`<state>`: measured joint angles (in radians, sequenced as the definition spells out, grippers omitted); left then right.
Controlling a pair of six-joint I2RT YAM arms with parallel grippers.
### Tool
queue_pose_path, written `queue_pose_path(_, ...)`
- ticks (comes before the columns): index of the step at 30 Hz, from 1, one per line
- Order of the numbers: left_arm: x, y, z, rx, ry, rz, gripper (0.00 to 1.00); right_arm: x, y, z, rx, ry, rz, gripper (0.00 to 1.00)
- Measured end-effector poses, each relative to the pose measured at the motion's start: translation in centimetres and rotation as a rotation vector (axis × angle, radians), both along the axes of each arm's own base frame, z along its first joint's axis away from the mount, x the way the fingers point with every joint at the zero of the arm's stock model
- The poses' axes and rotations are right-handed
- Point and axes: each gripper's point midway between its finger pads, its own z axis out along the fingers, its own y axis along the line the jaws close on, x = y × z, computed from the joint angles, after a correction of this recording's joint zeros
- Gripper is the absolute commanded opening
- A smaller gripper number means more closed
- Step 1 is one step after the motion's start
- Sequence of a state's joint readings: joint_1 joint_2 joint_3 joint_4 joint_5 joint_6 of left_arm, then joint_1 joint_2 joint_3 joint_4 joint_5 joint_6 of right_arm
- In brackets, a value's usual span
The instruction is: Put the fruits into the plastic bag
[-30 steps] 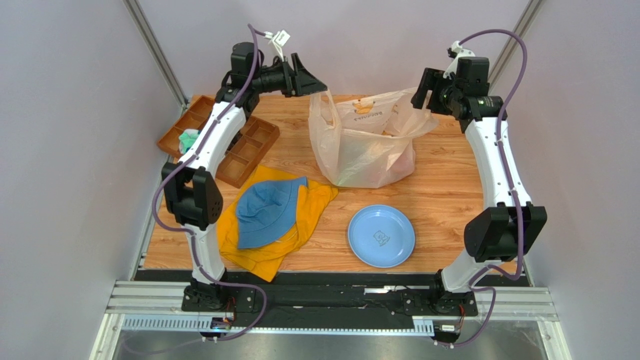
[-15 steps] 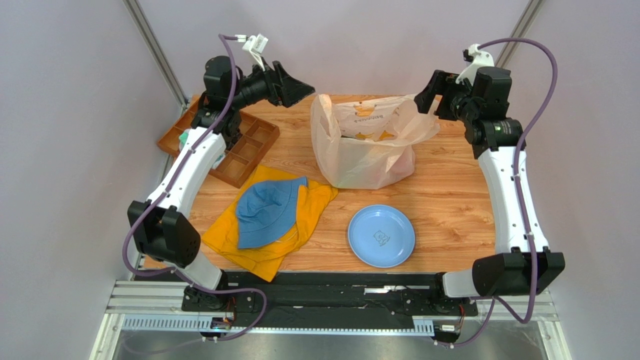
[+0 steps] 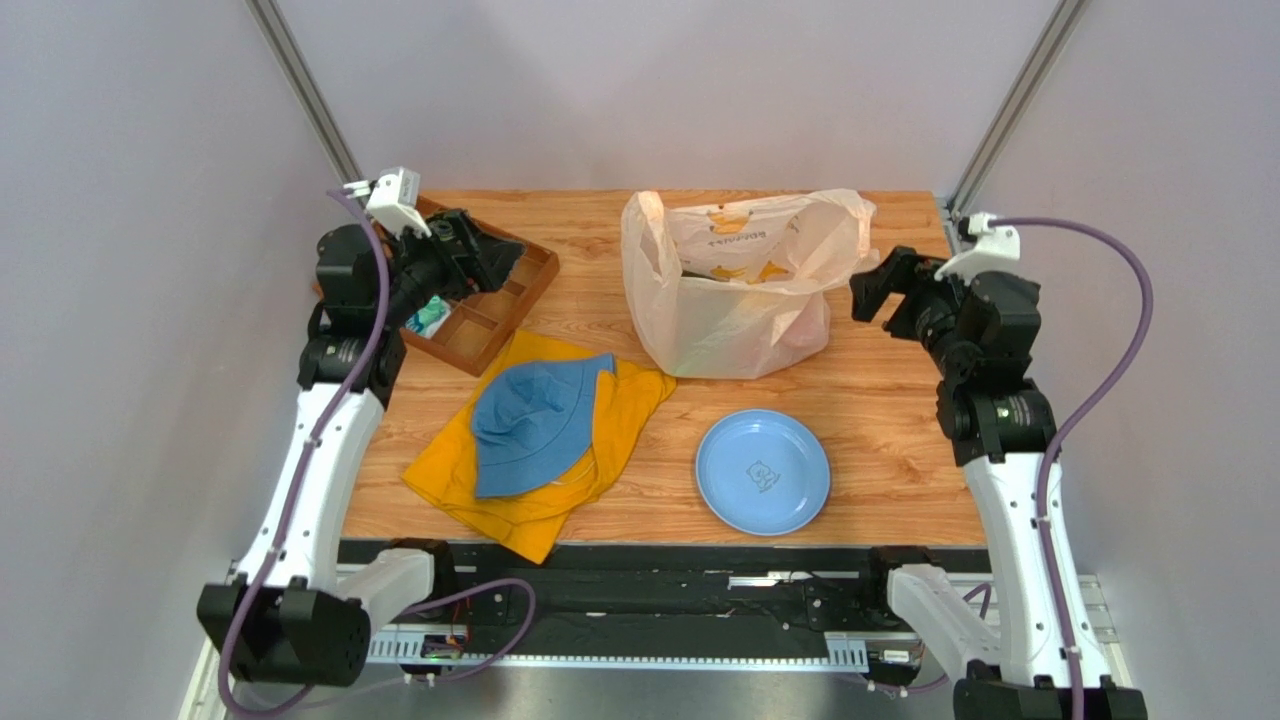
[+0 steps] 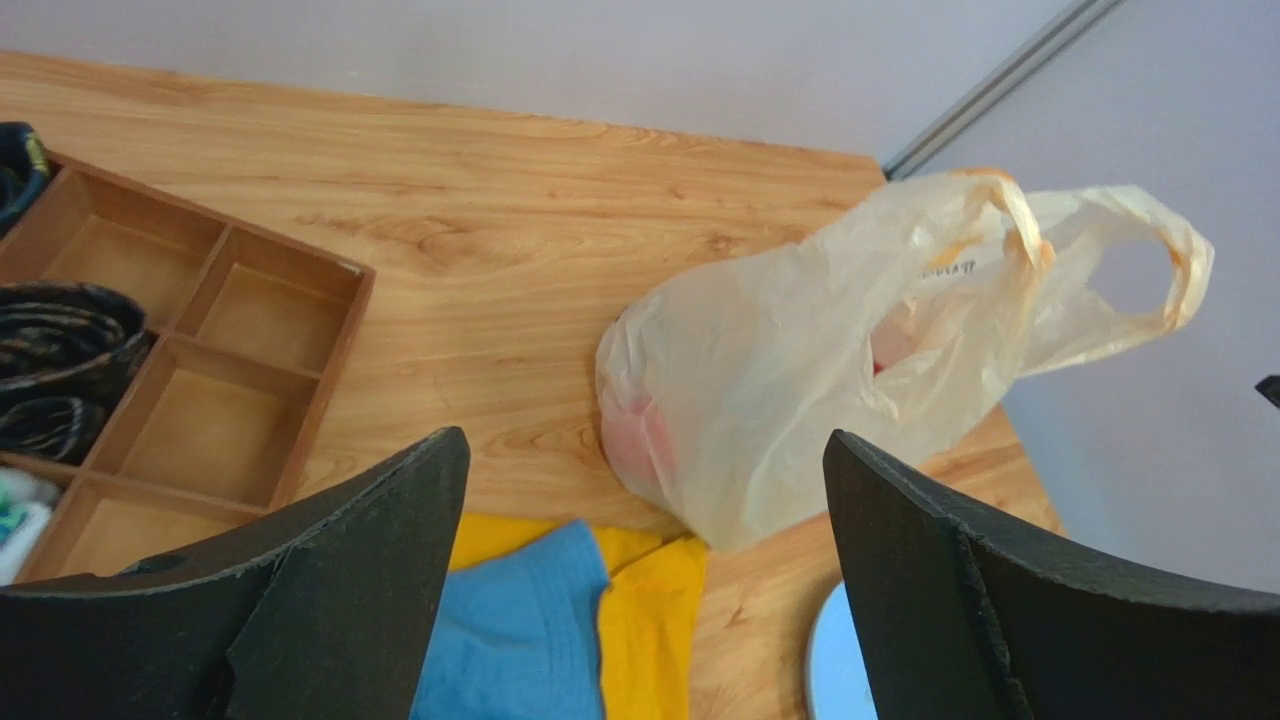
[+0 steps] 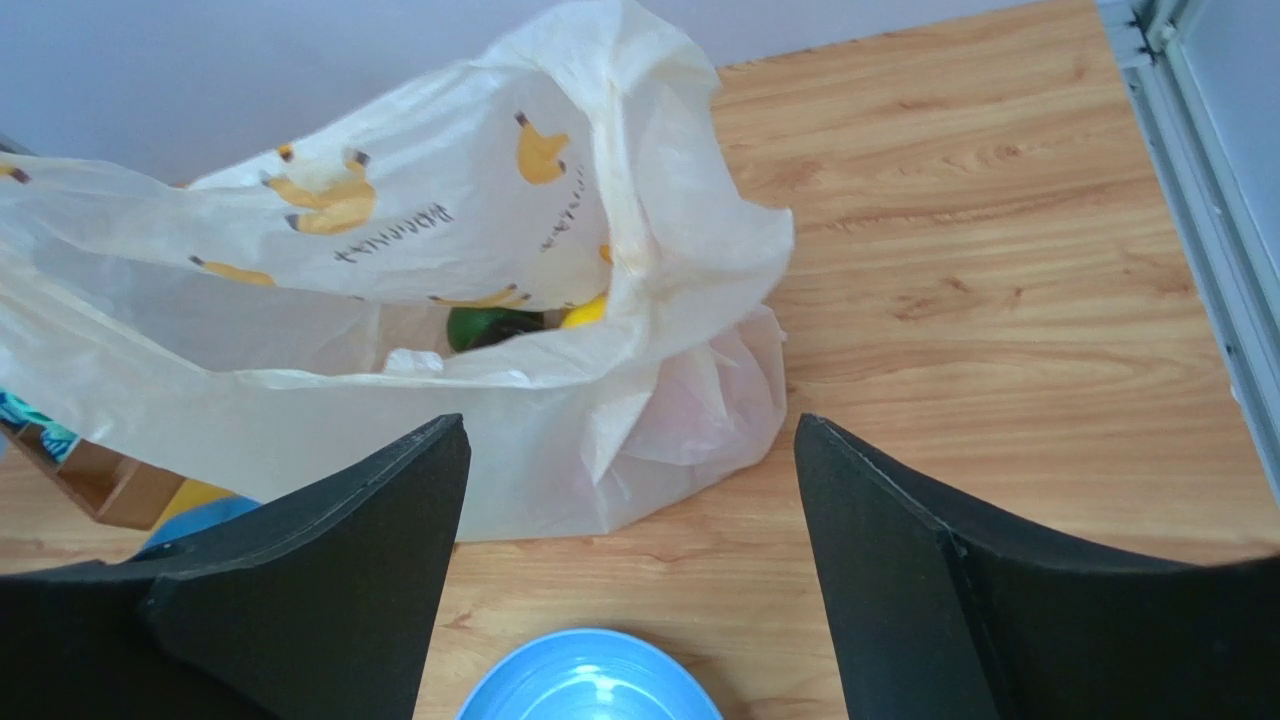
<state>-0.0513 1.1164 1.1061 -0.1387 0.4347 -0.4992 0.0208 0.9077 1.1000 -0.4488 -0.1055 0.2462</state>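
Note:
The plastic bag (image 3: 744,293), translucent cream with printed bananas, stands on its own at the back middle of the table with its mouth open. Inside it, a green fruit (image 5: 493,324) and a yellow fruit (image 5: 586,312) show in the right wrist view. Red fruit (image 4: 646,435) shows through the bag's wall in the left wrist view. My left gripper (image 3: 493,255) hangs open over the brown tray, well left of the bag (image 4: 842,360). My right gripper (image 3: 879,288) is open just right of the bag (image 5: 451,300) and holds nothing. Both pairs of jaws stand wide, with the left gripper (image 4: 643,450) and the right gripper (image 5: 627,428) both empty.
A brown compartment tray (image 3: 496,300) holding small items sits at the back left. A blue hat (image 3: 534,420) lies on a yellow cloth (image 3: 556,488) at the front left. A blue plate (image 3: 762,473) with nothing on it lies in front of the bag.
Both arms have drawn back from the bag's handles, outward toward their own sides. The bag's top has sagged and the bag now stands on its own.

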Motion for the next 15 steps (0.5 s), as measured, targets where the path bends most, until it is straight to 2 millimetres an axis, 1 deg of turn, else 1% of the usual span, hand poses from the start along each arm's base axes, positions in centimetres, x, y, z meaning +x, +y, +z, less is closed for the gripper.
queue_pose_path(1,-1.0,0.2,0.2,0.020,-0.007,0.002,0.99,-0.5,-0.3,-0.8,-0.003,0.005,-0.017,0.84)
queue_pose_path(4,-3.3,0.5,1.2,0.063,-0.043,-0.007,0.99,-1.6,-1.2,-2.9,-0.013,0.025,-0.069,0.84)
queue_pose_path(6,-4.4,0.6,1.5,0.083,-0.057,-0.012,0.99,-1.9,-1.7,-3.9,-0.022,0.040,-0.095,0.84)
queue_pose_path(8,-4.9,0.7,1.4,0.102,-0.059,-0.015,0.99,-2.0,-2.1,-4.5,-0.029,0.050,-0.111,0.84)
queue_pose_path(11,-5.3,1.0,0.8,0.132,-0.045,-0.011,0.99,-2.2,-2.4,-5.4,-0.038,0.066,-0.129,0.84)
queue_pose_path(15,-5.8,1.5,0.0,0.164,-0.035,0.010,0.99,-2.4,-2.6,-5.5,-0.044,0.062,-0.139,0.84)
